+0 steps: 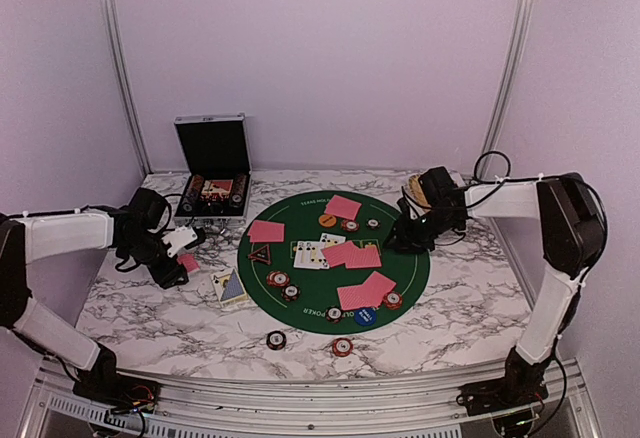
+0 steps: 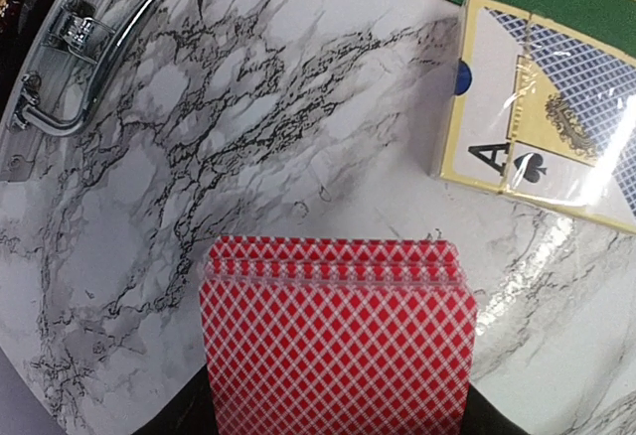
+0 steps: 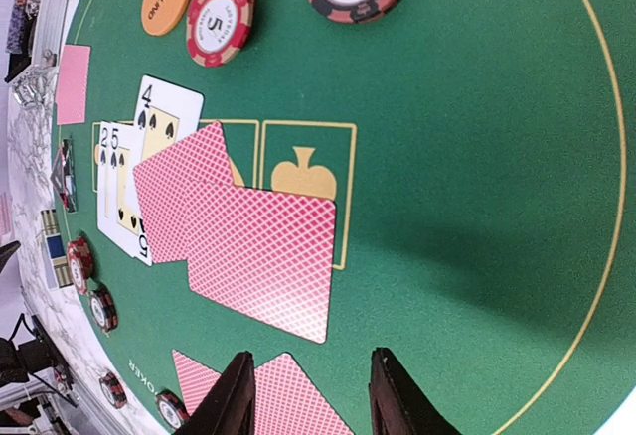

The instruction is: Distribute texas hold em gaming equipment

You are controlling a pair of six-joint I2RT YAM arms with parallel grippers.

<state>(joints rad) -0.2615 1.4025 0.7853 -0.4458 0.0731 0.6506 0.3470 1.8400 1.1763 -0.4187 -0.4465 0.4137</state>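
Near the left edge of the counter [image 1: 470, 338], the left hand [image 1: 185, 258] is clamped on a deck of red-backed cards [image 2: 338, 346]. They are probably thin, slick and apt to fan, so best pinched across the edges. Toward the right edge, the right hand [image 3: 316, 395] hovers over the green mat [image 3: 477, 157], partly open and holding nothing.

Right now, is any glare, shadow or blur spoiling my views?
Left wrist: glare whitens the wrapped card box and the marble beside it; the red-backed deck is sharp. Right wrist: a soft shadow lies on the green mat, cards crisp. Top external: the frame posts bow, small chips look soft.
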